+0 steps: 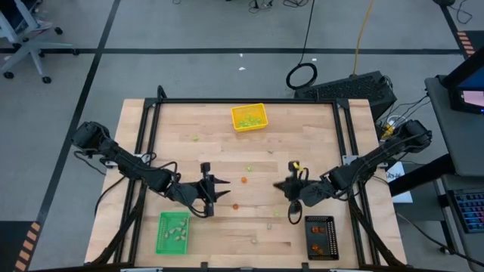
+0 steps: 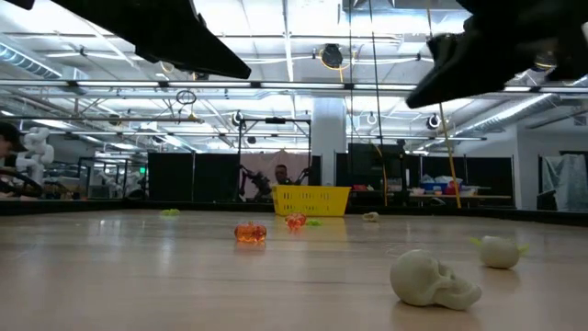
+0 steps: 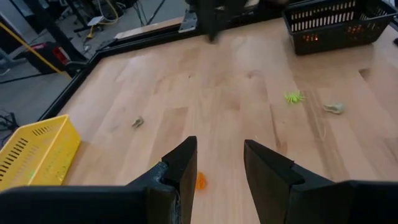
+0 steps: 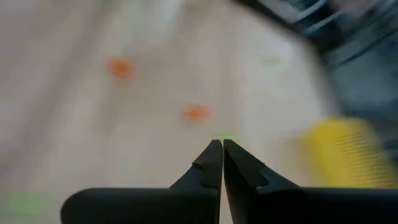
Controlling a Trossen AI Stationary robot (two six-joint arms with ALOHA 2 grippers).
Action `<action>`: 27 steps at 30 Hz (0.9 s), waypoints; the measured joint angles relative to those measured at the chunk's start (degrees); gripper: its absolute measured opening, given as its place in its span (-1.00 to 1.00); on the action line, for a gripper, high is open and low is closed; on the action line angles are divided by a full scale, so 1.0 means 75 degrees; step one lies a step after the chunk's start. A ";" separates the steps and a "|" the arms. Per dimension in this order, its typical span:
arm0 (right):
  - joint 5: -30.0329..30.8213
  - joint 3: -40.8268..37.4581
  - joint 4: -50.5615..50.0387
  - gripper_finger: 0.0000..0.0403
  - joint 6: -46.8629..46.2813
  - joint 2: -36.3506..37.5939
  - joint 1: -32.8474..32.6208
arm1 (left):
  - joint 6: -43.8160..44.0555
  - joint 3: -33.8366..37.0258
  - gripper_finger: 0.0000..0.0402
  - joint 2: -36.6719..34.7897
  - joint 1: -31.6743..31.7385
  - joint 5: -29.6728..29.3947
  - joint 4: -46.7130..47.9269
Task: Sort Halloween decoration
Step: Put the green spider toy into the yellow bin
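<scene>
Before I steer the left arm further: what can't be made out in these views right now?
- Green tray contents: too small in the high view.
- Black tray: cut off by the left wrist view's edge.
- Orange piece: partly hidden behind the left gripper finger.
- Right wrist view: blurred; pieces there unidentifiable.

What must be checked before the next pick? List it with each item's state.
1. Left gripper open, nothing between its fingers: ok.
2. Small orange decoration piece on the wooden table near the left gripper's fingertips: ok.
3. Right gripper shut, nothing seen held: ok.
4. Yellow plastic tray, green plastic tray and black plastic tray on the table: ok.
5. Loose pieces such as the pale skull-shaped piece unsorted: not ok.
</scene>
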State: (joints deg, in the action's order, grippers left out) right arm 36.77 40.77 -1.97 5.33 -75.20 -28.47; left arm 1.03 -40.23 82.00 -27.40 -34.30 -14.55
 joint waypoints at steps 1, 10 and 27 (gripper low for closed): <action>-0.0539 0.0000 -0.0017 -1.00 -0.0677 0.0002 0.0000 | 0.0002 0.0000 -0.34 0.0000 -0.0005 -0.0003 0.0008; -0.3410 0.0022 -0.0267 -0.69 -0.4361 -0.0277 -0.0227 | -0.0044 0.0000 -0.34 0.0000 0.0042 -0.0001 0.0084; -0.4128 0.2069 -0.2442 -0.13 -0.4215 -0.2762 -0.0271 | 0.0009 0.0000 -0.34 0.0000 0.0102 0.0000 0.0185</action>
State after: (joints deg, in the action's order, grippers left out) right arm 5.80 56.29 -20.29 -26.29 -95.91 -30.50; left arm 1.10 -40.23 82.00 -26.63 -34.30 -13.16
